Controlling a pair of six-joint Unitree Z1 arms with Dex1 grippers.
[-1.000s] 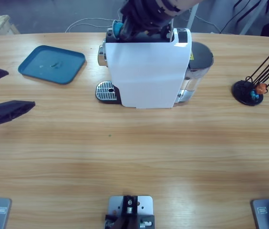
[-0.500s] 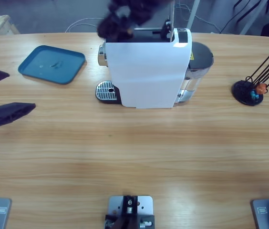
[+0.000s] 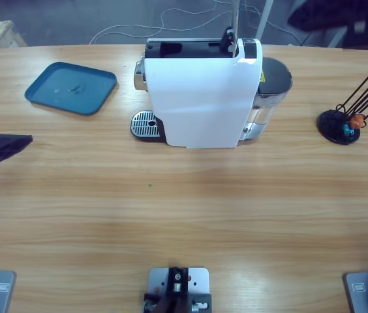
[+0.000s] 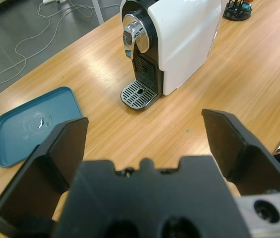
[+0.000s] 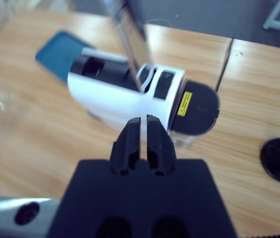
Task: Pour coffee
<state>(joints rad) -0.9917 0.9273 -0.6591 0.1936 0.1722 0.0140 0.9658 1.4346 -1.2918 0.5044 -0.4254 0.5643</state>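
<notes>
Coffee machine centre table, drip tray bare. L gripper jaws spread wide, empty; R gripper clenched, empty.

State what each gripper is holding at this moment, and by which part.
Nothing is held. The left gripper has its jaws spread wide and empty; the right gripper has its jaws closed with nothing between them, above the coffee machine.

The surface is pale wood with a smooth, faintly glossy grain. On it, the coffee machine has a glossy white plastic shell, a shiny chrome spout and a perforated metal drip grate. Left of the machine, the blue tray looks like smooth matt plastic.
</notes>
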